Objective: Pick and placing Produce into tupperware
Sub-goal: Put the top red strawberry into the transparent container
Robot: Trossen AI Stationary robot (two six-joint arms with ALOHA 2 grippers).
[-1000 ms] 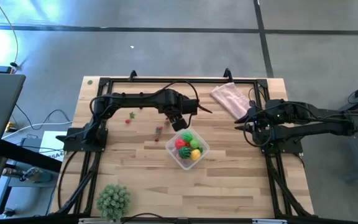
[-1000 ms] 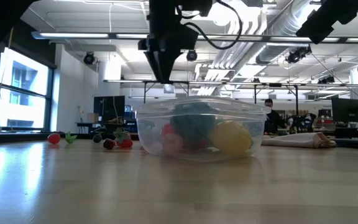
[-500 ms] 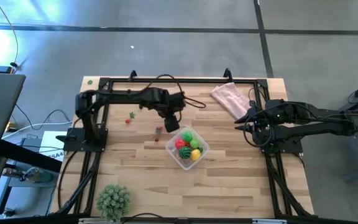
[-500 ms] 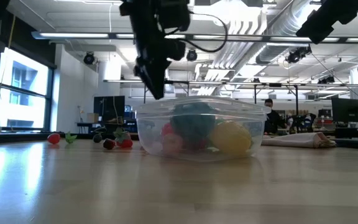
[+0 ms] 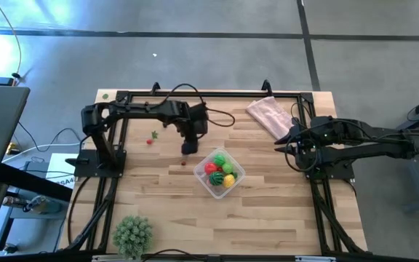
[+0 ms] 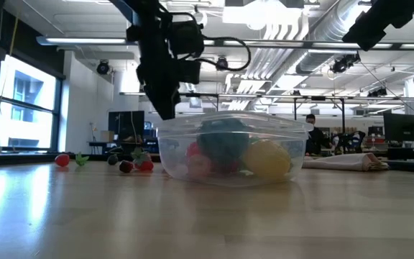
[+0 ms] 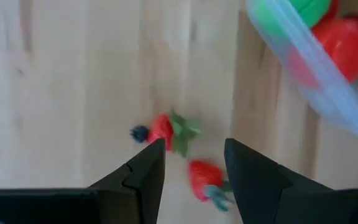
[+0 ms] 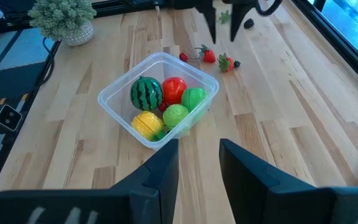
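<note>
Item: strawberry [image 7: 163, 131], loose on the table at 10 o'clock of the tub [image 5: 219, 173]; a second strawberry [image 7: 202, 177] is beside it.
Handling: likely light, hard, slick plastic; pinch the red body, not the leaves.
Left gripper [image 7: 191, 163] above it, fingers spread, empty.
Right gripper [image 8: 199, 163] waits at 3 o'clock, fingers apart.

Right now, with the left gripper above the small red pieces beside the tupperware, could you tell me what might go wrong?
Two strawberries lie nearly touching under the open left gripper, so closing may catch both or flick one away.

They sit near the tupperware wall; a descending finger could nudge the container.

It already holds a watermelon, a tomato and other pieces, so a dropped one might bounce out.
</note>
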